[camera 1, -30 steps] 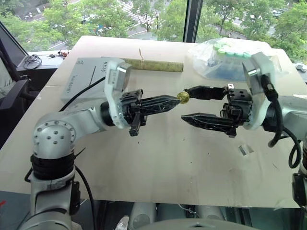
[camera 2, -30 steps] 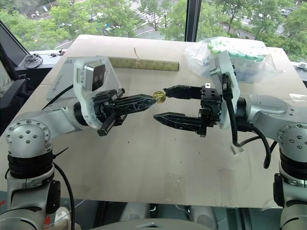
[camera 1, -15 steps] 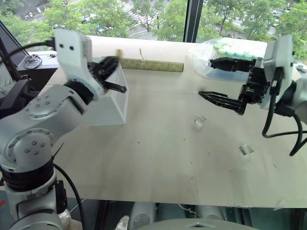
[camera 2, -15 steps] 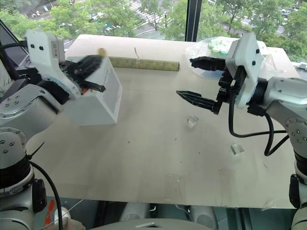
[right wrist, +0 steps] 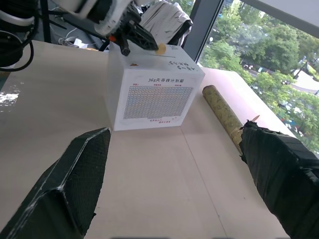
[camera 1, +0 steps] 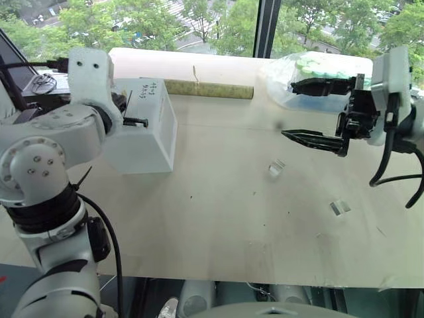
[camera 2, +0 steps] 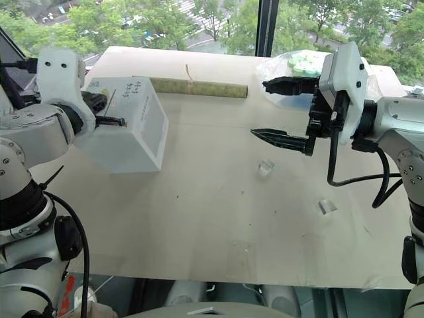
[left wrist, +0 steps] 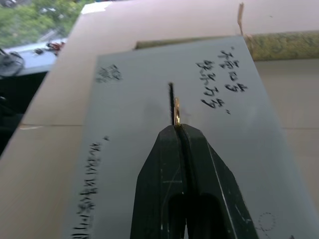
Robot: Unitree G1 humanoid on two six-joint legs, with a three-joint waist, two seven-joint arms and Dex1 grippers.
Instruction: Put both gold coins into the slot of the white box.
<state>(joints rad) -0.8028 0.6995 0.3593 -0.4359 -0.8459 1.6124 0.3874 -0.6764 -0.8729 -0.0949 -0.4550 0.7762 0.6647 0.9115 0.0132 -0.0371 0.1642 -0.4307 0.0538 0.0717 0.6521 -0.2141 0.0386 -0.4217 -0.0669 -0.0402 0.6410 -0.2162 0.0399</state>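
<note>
The left gripper [left wrist: 178, 128] is pinched tight on a gold coin [left wrist: 176, 112], held on edge so that only a sliver of it pokes out past the black tips. It hangs over the top of the white box [camera 1: 147, 136], and the coin sits right at the near end of the slot [left wrist: 171, 102], its flat face running along the same line as that dark slit. From where I stand the coin's edge looks a touch to one side of the slit rather than dead over it, so I'd judge a small sideways nudge is needed before it goes down. Whether the coin already touches the lid I cannot tell.

Well away from the box, the right gripper [camera 2: 286, 110] hangs above the table [camera 1: 225, 232] with its fingers spread wide and nothing between them.
</note>
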